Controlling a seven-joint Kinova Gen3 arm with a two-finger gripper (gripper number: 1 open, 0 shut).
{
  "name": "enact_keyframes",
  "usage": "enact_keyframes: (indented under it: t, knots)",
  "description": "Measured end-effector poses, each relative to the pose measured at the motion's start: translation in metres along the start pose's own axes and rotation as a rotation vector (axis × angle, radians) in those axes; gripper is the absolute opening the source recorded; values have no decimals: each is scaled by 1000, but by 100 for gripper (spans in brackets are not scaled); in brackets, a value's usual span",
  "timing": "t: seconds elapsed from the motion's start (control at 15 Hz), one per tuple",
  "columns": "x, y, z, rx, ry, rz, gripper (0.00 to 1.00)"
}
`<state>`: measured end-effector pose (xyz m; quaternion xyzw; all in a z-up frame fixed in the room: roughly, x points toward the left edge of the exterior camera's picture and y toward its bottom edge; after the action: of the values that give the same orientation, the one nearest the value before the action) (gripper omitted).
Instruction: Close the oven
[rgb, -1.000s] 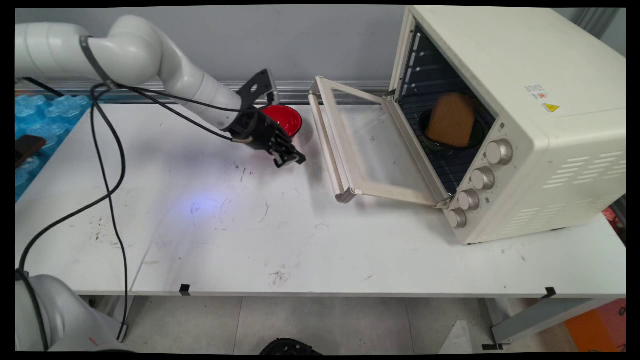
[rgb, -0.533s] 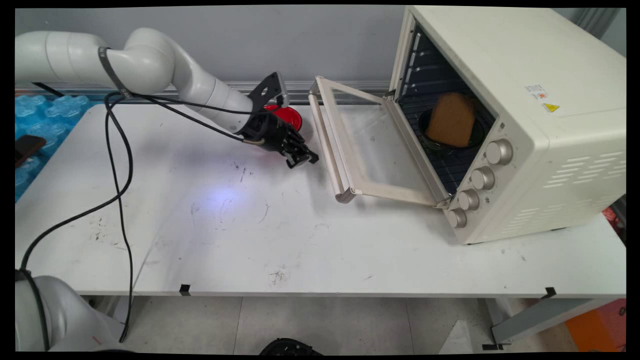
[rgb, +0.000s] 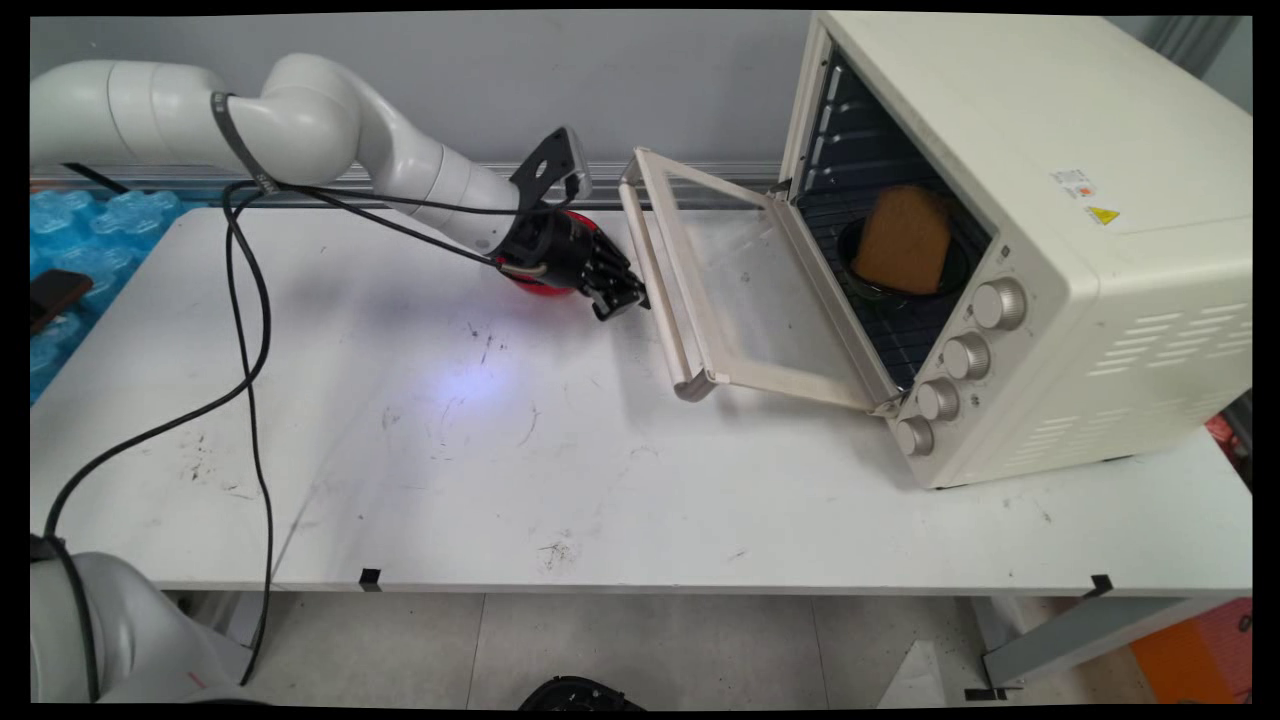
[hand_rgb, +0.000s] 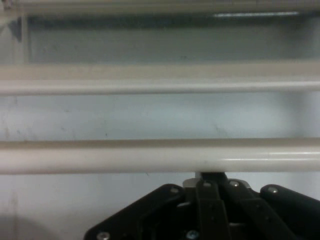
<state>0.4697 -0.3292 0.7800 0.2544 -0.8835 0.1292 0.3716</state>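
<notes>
1. The claw (rgb: 622, 300) is seen pressed against the handle (rgb: 660, 290) of the oven door (rgb: 740, 290), near the surface's (rgb: 600, 480) far edge. Its fingers are drawn together, and nothing is held.
2. In the hand view the handle (hand_rgb: 160, 156) lies right across the claw (hand_rgb: 207, 176).
3. The red bowl (rgb: 535, 287) is largely hidden behind the claw.
4. Bread (rgb: 905, 240) is seen on a dark dish (rgb: 860, 282) inside the oven (rgb: 1050, 250).
5. Since a second ago the claw has been carried rightward to the handle, and the door appears slightly lifted.

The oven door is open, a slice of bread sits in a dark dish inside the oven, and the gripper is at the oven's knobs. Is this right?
Not quite. The gripper is at the door handle, not at the knobs, as the main view shows. The oven door is open, and the bread sits in a dark dish inside the oven.
</notes>
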Motion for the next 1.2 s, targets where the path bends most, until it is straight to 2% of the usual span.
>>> enact_keyframes:
  t: [0.6, 1.2]
  knots:
    - [23, -4, -13, -24, 32, 62, 0]
    - [62, -21, -30, -48, 41, 161, 0]
